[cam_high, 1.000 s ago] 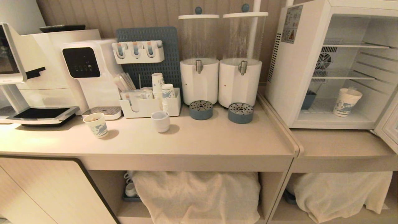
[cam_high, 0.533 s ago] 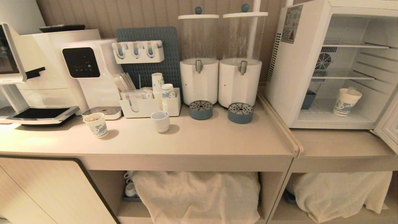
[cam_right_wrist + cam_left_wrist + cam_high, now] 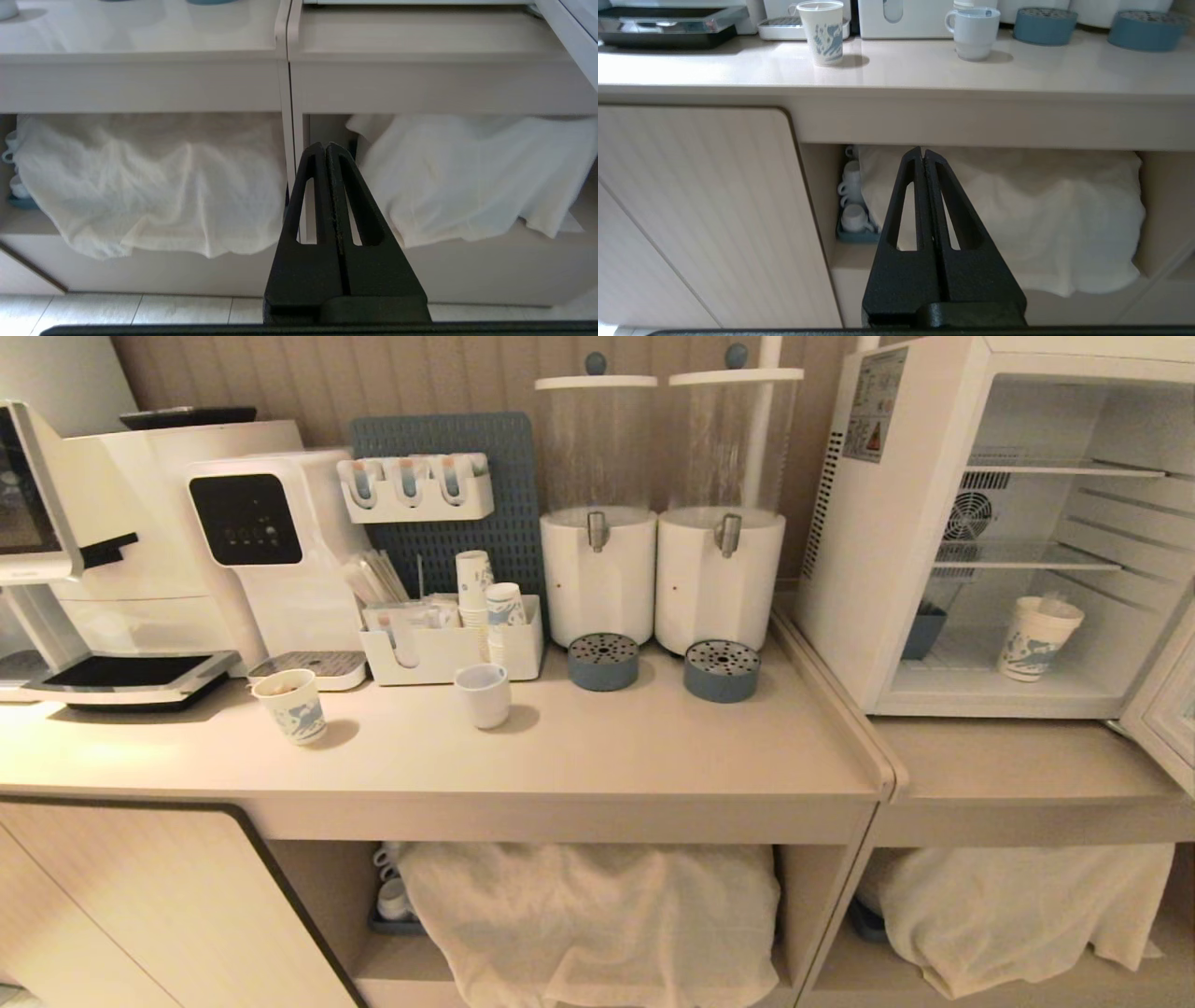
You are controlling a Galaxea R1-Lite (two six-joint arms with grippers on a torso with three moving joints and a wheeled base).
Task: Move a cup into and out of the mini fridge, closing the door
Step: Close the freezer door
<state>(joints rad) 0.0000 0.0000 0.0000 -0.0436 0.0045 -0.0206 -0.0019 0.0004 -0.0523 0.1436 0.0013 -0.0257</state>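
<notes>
While the short paper cup point(image 3: 290, 707) and the white mug point(image 3: 484, 695) are being left standing on the counter point(image 3: 597, 756), stacked cups are being kept in the white organizer point(image 3: 453, 649). Further right, the cup point(image 3: 1036, 638), white with blue print and layered rims, is being held upright on the floor of the mini fridge point(image 3: 990, 523), whose door point(image 3: 1167, 705) is being left open. The left gripper point(image 3: 923, 154) and the right gripper point(image 3: 325, 148) are being kept pressed together, empty, below counter level.
</notes>
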